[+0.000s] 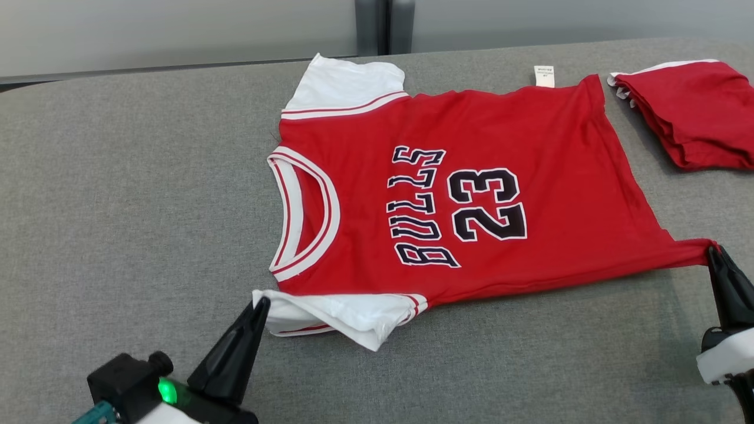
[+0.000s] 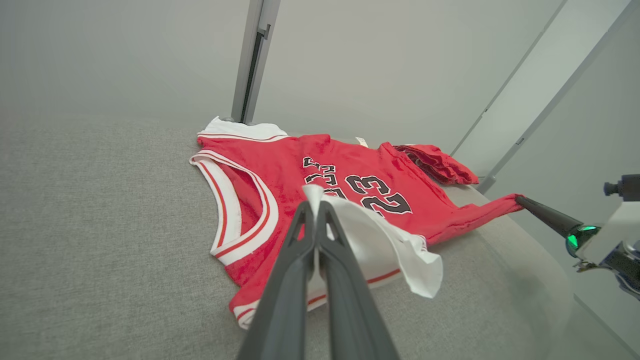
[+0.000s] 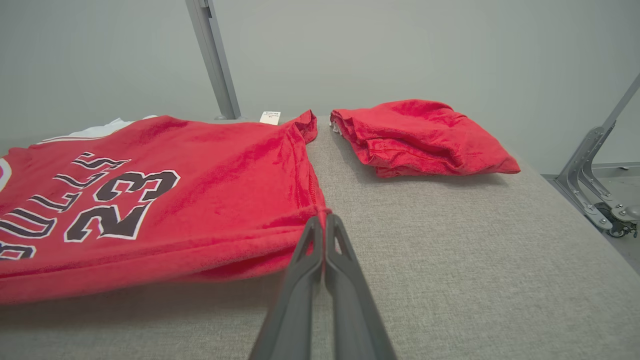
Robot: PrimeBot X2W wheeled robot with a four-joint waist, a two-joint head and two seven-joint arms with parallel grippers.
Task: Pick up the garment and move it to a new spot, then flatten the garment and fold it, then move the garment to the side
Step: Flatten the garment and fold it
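The garment [image 1: 471,206] is a red jersey with white sleeves and black "BULLS 23" lettering, spread face up on the grey table [image 1: 118,206], its neck toward the left. My left gripper [image 1: 261,301] is shut on the tip of the near white sleeve [image 2: 370,235], which lifts off the table. At the right edge my right gripper [image 1: 713,250] is shut on the near hem corner [image 3: 320,212], pulling it into a taut point. In the left wrist view the garment [image 2: 320,170] stretches toward the right gripper [image 2: 520,199].
A second red garment [image 1: 689,112] lies folded at the table's far right, close to the jersey's hem. A white tag [image 1: 544,75] sticks out at the far hem. Grey wall panels and a metal post [image 2: 252,60] stand behind the table.
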